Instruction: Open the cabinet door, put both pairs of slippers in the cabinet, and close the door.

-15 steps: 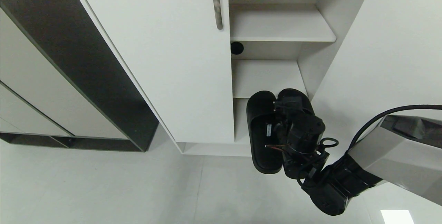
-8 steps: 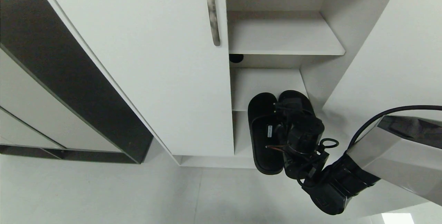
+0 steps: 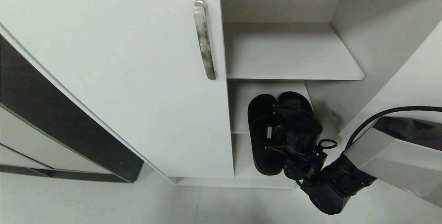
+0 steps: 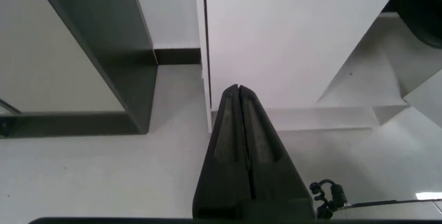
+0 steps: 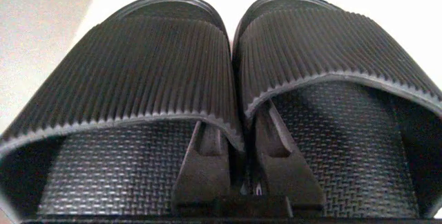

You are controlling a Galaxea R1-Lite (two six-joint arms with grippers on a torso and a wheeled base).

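Note:
A pair of black slippers (image 3: 264, 130) hangs side by side in my right gripper (image 3: 289, 115), at the open right half of the white cabinet. The toes point inward over the middle shelf (image 3: 239, 108), and the heels hang above the bottom shelf (image 3: 241, 161). In the right wrist view my right gripper (image 5: 238, 124) is shut on the slippers (image 5: 152, 65), one finger (image 5: 204, 162) inside each, pinching their adjoining sides. My left gripper (image 4: 238, 92) is shut and holds nothing, low over the floor near the cabinet's base.
The left cabinet door (image 3: 138, 78) is closed, with a metal handle (image 3: 204, 39). The right door (image 3: 411, 75) stands open beside my right arm. A bare upper shelf (image 3: 290, 54) sits above the slippers. A dark panel (image 3: 51, 113) flanks the cabinet on the left.
The head camera has moved closer to the cabinet. My right gripper has carried the slippers farther into the opening, from in front of the base to over the lower shelves.

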